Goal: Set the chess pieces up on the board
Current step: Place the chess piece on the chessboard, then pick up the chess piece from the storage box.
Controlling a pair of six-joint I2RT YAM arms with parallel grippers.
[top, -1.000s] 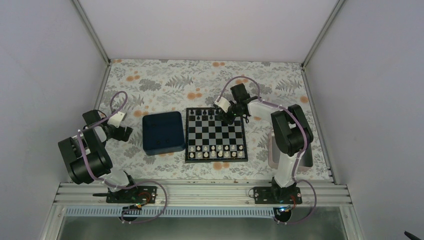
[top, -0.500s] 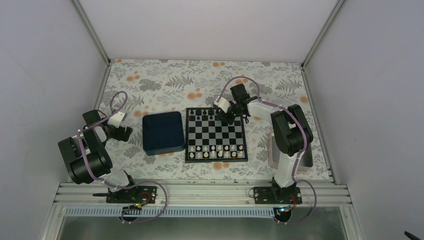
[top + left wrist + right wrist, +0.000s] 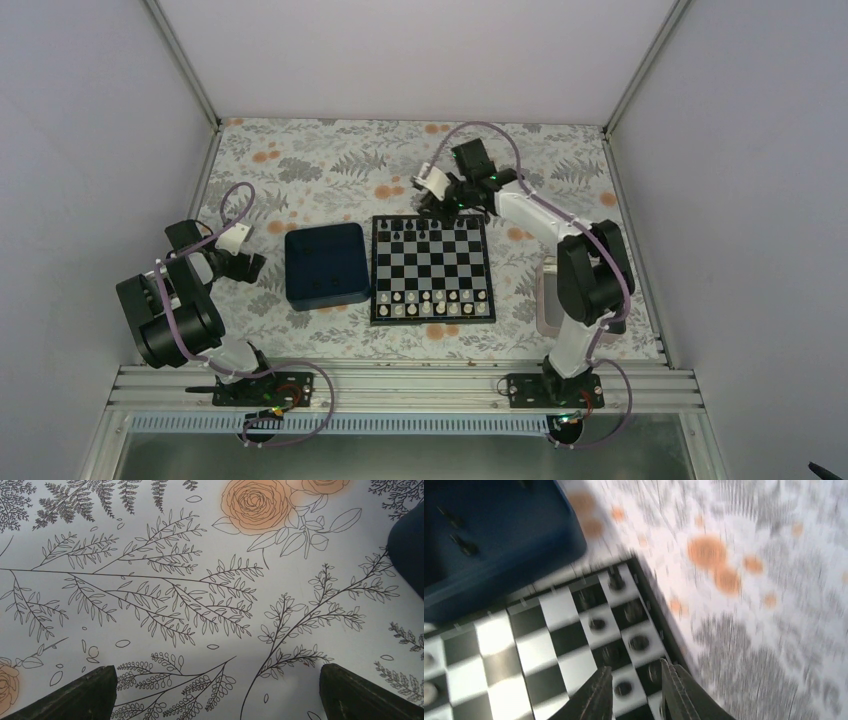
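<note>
Two fingers (image 3: 596, 697) of the right gripper (image 3: 634, 677) were seen slightly apart. Only a narrow gap was left between them, and nothing was clamped in that gap. They were held over the far edge of the board (image 3: 432, 268), where squares and small dark pieces could be seen past the tips. Because the wrist view was blurred, it could not be told whether any piece was touched.

The black chess pieces (image 3: 639, 642) were found standing on the two far rows of the board. The white pieces (image 3: 430, 303) were lined up on its two near rows. A dark blue tray (image 3: 325, 265) was placed just beside the board's left edge, and a few small dark pieces (image 3: 463, 545) were lying in it.

The left gripper (image 3: 216, 680) was held well to the left of the board, beyond the blue tray. Its fingers (image 3: 75, 697) were spread to the full. Nothing was held between them, and only the floral table cover (image 3: 200, 580) was seen below. A corner of the blue tray was caught at the right edge of that wrist view.
</note>
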